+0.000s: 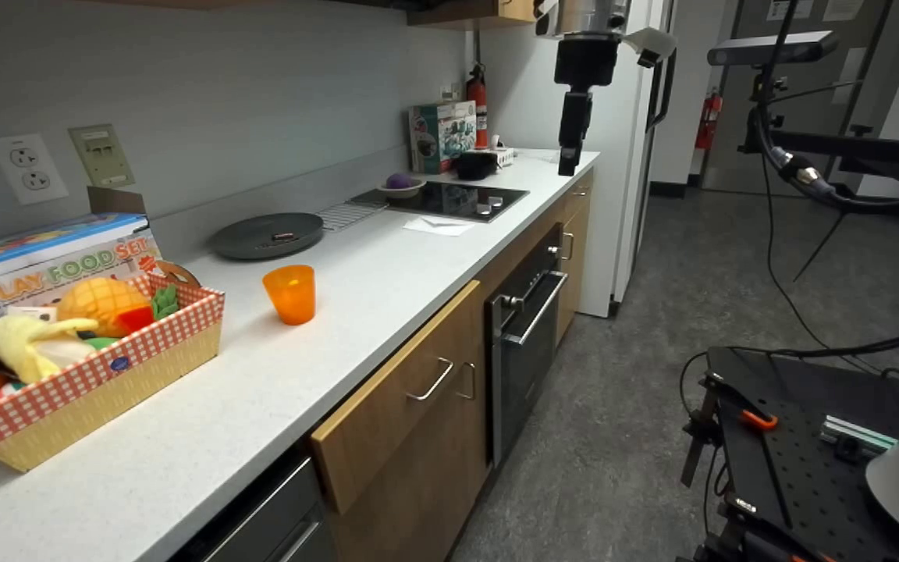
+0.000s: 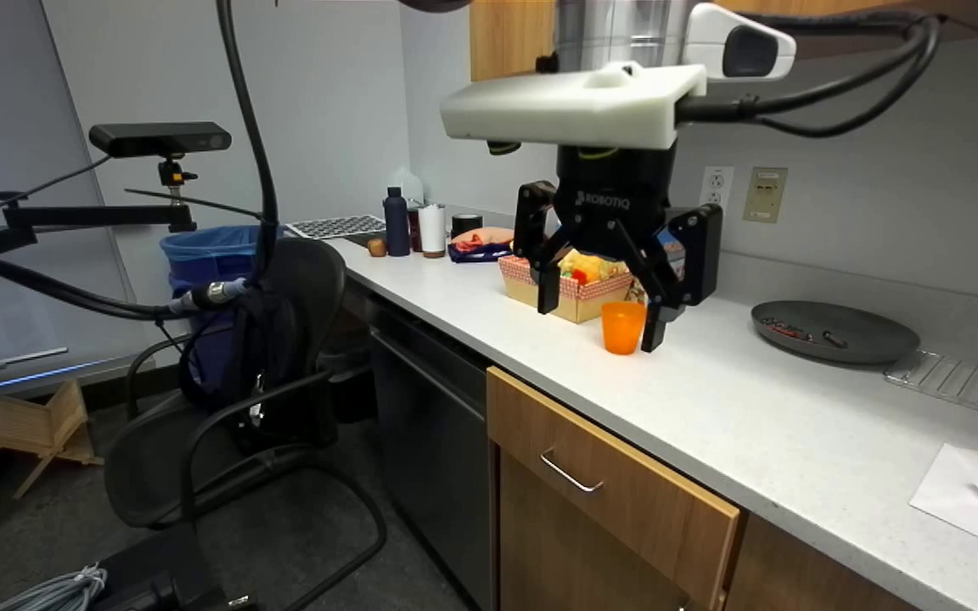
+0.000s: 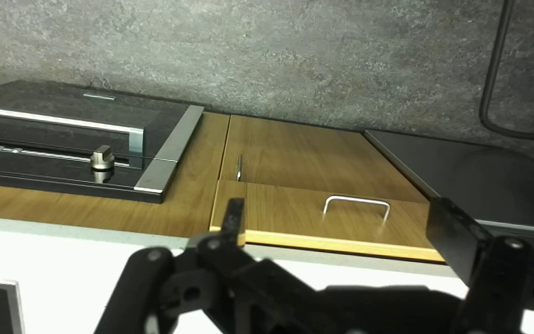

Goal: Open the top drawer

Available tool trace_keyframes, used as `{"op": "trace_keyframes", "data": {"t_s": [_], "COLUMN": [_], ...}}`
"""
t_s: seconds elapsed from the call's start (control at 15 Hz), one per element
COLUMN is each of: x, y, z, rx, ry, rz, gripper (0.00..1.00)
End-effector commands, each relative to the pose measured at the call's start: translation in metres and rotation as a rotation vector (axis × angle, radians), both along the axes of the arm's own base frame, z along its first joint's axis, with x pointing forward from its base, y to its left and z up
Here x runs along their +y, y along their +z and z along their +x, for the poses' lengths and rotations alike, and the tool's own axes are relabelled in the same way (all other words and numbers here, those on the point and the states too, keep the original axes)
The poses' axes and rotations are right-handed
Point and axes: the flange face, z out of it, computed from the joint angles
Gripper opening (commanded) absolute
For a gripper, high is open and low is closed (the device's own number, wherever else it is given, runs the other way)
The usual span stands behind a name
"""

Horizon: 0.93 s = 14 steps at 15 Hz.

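Note:
The top drawer has a light-brown wood front and shows in both exterior views (image 1: 387, 406) (image 2: 625, 501) and in the wrist view (image 3: 290, 211). Its front stands slightly out from the cabinet, with a narrow dark gap behind its top edge in the wrist view. Its white inside is hidden. Its silver bar handle (image 1: 431, 380) also shows in an exterior view (image 2: 570, 472) and the wrist view (image 3: 356, 200). My gripper (image 2: 599, 316) is open and empty, pointing down, above and apart from the drawer and handle. Its fingers (image 3: 336, 213) are wide apart in the wrist view.
The white countertop (image 1: 340, 351) overhangs the cabinet. On it stand an orange cup (image 1: 291, 294), a basket of play food (image 1: 106, 382), a dark pan (image 1: 268, 236) and white papers (image 1: 439, 225). A black oven (image 1: 531, 328) and a cabinet door handle (image 1: 469, 381) lie beside the drawer.

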Motion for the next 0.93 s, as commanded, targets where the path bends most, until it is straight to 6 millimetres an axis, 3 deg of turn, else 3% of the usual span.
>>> {"op": "trace_keyframes", "data": {"t_s": [0.0, 0.47, 0.87], "x": [0.013, 0.06, 0.075], "y": [-0.011, -0.07, -0.139], "z": [0.008, 0.05, 0.089], "rx": [0.04, 0.106, 0.101], "ry": [0.031, 0.004, -0.159], "rz": [-0.011, 0.012, 0.024], "gripper": [1.0, 1.0, 1.0]}}
